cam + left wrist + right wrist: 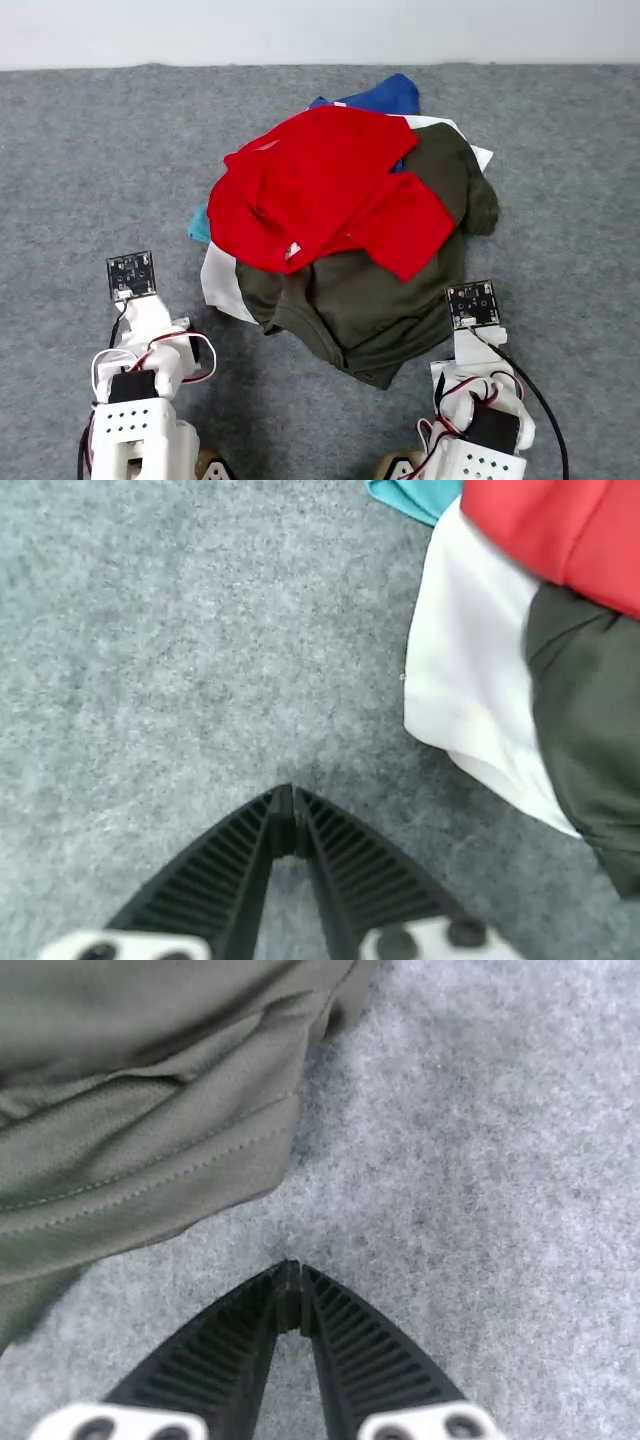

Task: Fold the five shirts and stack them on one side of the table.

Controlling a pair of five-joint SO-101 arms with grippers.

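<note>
Grey carpet (80, 150) covers the whole table, with a strip of pale wall (300, 30) along the far edge. Left of the pile (350, 280) of shirts, the left arm (140, 400) stands at the near edge, bent forward and pointing away from its base, with a dark square board (131, 274) on its wrist. The left gripper (293, 802) hangs just above bare carpet near the pile's left edge, clenched, its ribbed black fingers (225, 865) meeting at the tips with nothing between them. The five shirts lie unfolded in one heap at the middle of the table. A teal shirt (200, 225) and a white shirt (222, 285) poke out on the pile's left side, both mostly covered. The red shirt (320, 190) is spread on top, and a small pale tag (292, 252) at its near hem is too small to read. Beneath it the green shirt (380, 300) spills towards the near edge, while a blue shirt (385, 95) peeks out at the far side, largely buried. Right of the pile's near corner, the right arm (480, 420) takes the same forward-bent pose, carrying its own board (472, 304); any marks on either board are too fine to make out. The right gripper (293, 1280) is also clenched and holds nothing, its tips over carpet just beside the green shirt's folded hem without touching it.
</note>
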